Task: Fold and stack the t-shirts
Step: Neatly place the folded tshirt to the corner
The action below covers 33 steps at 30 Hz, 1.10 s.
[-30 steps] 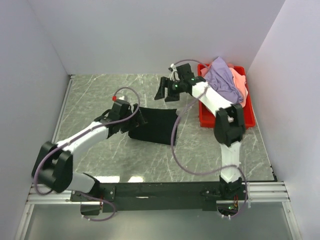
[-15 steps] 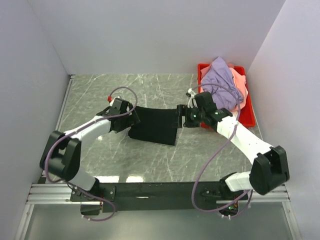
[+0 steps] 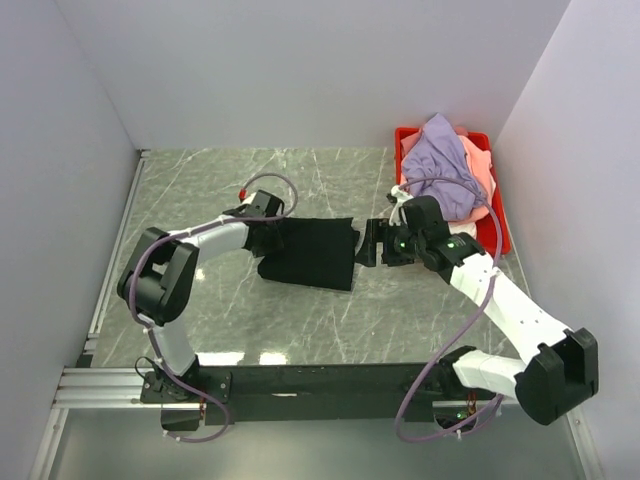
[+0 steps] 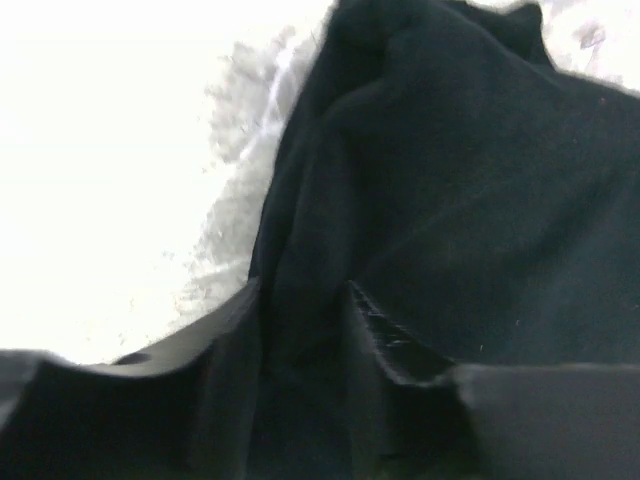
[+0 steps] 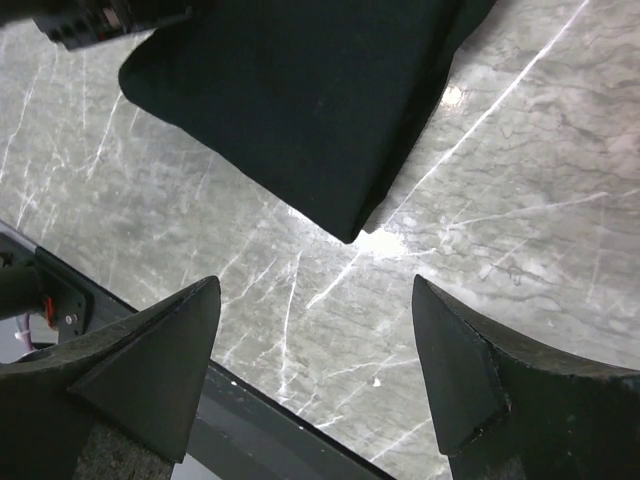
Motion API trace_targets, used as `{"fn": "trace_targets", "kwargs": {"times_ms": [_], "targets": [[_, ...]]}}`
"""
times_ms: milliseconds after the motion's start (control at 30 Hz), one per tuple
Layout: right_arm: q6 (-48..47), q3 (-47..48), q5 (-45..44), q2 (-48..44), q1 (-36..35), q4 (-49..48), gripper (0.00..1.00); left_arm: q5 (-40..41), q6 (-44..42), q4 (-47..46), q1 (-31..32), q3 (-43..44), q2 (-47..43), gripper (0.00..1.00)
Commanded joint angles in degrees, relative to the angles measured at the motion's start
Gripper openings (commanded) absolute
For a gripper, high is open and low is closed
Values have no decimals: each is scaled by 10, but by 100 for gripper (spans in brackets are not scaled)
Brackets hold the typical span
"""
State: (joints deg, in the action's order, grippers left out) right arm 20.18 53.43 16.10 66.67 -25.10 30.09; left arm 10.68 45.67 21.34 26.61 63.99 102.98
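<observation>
A black t-shirt point(image 3: 310, 252) lies folded on the marble table point(image 3: 200, 190). My left gripper point(image 3: 272, 233) sits at its left edge. In the left wrist view the gripper point(image 4: 300, 297) is closing on a fold of the black t-shirt point(image 4: 470, 180), and cloth fills the gap between the fingers. My right gripper point(image 3: 368, 243) hangs open just off the shirt's right edge. Seen from the right wrist, the gripper point(image 5: 315, 285) has only bare table between its fingers, and the shirt's corner point(image 5: 300, 90) lies just ahead. A lavender t-shirt point(image 3: 440, 160) and a salmon-pink one point(image 3: 482, 172) are heaped in the bin.
The red plastic bin point(image 3: 497, 232) stands at the back right against the right wall. White walls close in the table on the left, back and right. The black arm-base rail point(image 3: 320, 382) runs along the near edge.
The left gripper has come down onto the shirt's left edge and is closing on it. The right arm has swung from near the bin down to the shirt's right edge, staying open.
</observation>
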Motion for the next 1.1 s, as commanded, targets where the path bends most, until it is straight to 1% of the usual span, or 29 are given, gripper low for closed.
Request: {"fn": "trace_targets", "kwargs": {"times_ms": [0, 67, 100, 167, 267, 300, 467, 500, 567, 667, 733, 833, 900, 933, 967, 1067], "targets": [[-11, 4, -18, -33, 3, 11, 83, 32, -3, 35, 24, 12, 10, 38], [-16, -1, -19, -49, 3, 12, 83, 60, 5, 53, 27, 13, 20, 26], [-16, -4, -20, -54, 4, 12, 84, 66, 8, 58, 28, 13, 24, 16], [-23, -9, -23, -71, 7, 15, 84, 85, 11, 77, 29, 10, 33, 2], [-23, -17, -15, -88, 15, 8, 84, 115, 3, 104, 29, 1, 21, 1], [-24, -22, -10, -91, 18, 0, 84, 150, 4, 113, 29, -5, 14, 1], [-23, -23, 13, -85, 30, -1, 85, 221, -5, 162, 16, -31, -29, 0], [-23, -25, 15, -82, 31, -2, 85, 242, -4, 169, 7, -33, -33, 1], [-22, -28, 21, -81, 33, -6, 85, 259, 7, 184, -8, -31, -33, 0], [-20, -28, 38, -74, 38, -11, 85, 285, -16, 191, -37, -23, -24, 0], [-21, -30, 46, -72, 41, -14, 85, 325, -27, 204, -55, -11, -20, 0], [-20, -33, 45, -70, 45, -18, 85, 321, -65, 171, -96, -15, -25, 0], [-19, -34, 39, -70, 46, -18, 85, 297, -88, 150, -126, -11, -24, 0], [-19, -34, 39, -69, 47, -18, 85, 278, -93, 136, -153, -5, -17, 0], [-19, -34, 38, -69, 49, -19, 85, 246, -108, 125, -163, 7, -13, 0], [-20, -34, 32, -66, 52, -18, 85, 236, -122, 103, -179, 30, 13, 0]]}}
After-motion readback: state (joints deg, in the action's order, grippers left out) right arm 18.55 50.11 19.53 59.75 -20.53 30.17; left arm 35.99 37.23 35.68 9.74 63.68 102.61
